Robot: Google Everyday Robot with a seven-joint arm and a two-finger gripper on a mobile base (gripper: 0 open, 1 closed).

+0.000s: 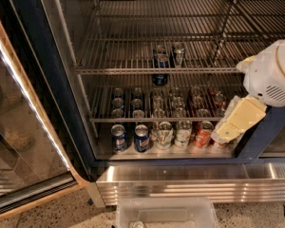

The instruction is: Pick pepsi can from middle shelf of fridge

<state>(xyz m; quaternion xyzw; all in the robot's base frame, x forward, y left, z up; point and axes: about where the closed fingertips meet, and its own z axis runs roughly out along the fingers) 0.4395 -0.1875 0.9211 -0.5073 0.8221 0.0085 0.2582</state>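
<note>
The fridge [52, 80] stands open. On the middle shelf [133, 71], a chrome wire rack, a dark blue pepsi can [160, 57] with a silver top stands near the centre. A second, paler can [178, 52] stands just right of it. My gripper [228, 131], cream-coloured on a white arm [271, 75], hangs at the right. It is in front of the lower rows of cans, right of and below the pepsi can, and apart from it.
Below the rack stand several cans. A front row stands on the fridge floor: two blue cans [130, 137], white-and-green cans [173, 135] and red cans [203, 134]. The glass door [23, 103] is open at left. A clear plastic bin [166, 213] sits before the ribbed steel base [190, 184].
</note>
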